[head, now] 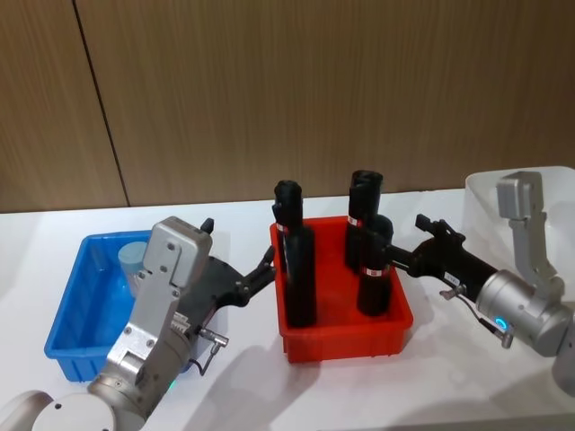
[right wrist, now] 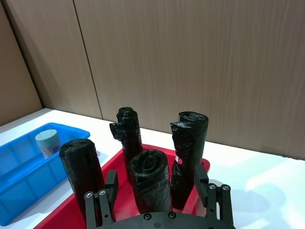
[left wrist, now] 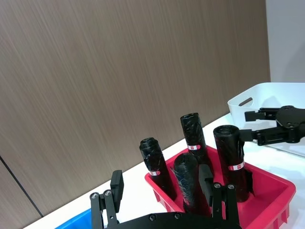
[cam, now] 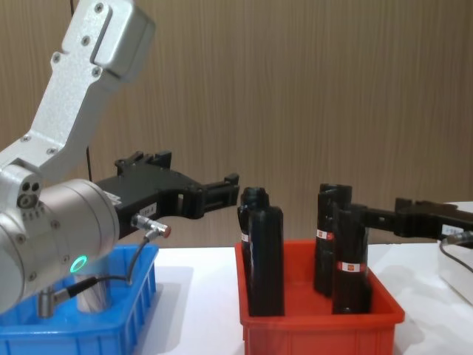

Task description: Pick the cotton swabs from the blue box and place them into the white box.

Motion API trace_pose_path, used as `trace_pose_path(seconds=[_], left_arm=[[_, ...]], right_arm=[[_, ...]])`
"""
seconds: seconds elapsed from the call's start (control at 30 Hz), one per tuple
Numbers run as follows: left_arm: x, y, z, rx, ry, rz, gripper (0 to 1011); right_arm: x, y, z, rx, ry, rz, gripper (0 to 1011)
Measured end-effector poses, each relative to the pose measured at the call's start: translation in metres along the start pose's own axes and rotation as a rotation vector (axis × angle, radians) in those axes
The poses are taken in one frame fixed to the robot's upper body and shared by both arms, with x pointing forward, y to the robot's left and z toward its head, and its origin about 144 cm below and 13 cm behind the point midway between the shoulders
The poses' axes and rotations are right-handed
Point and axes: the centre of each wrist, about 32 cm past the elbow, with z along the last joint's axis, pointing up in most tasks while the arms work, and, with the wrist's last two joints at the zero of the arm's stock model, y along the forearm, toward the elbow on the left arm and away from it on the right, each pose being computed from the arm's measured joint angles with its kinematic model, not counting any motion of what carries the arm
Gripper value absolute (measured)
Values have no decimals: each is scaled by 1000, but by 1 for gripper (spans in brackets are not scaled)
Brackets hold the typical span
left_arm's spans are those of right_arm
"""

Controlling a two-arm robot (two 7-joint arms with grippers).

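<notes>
One cotton swabs jar with a grey-blue lid stands in the far part of the blue box; the right wrist view shows the jar and the box too. My left gripper hovers open and empty between the blue box and the red bin, pointing at the bin. From the left wrist its fingers stand apart. The white box sits at the far right. My right gripper is open and empty, between the white box and the red bin.
A red bin holding several tall rolls of black bags stands in the middle, between the two boxes. A brown panelled wall closes the back of the white table. My left arm's body hangs over the blue box's near right corner.
</notes>
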Motion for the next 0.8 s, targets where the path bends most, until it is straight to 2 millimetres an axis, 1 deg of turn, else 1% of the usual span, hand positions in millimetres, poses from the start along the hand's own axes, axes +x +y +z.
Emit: trace_pose_path(seconds=[0.33,0.8], left_arm=[[0,0,0,0,0,0,1000],[0,0,0,0,0,0,1000]], right_arm=[[7,16,-2,-2,-1,36,1001],[13,32,-4,-10,-5,61,1001]])
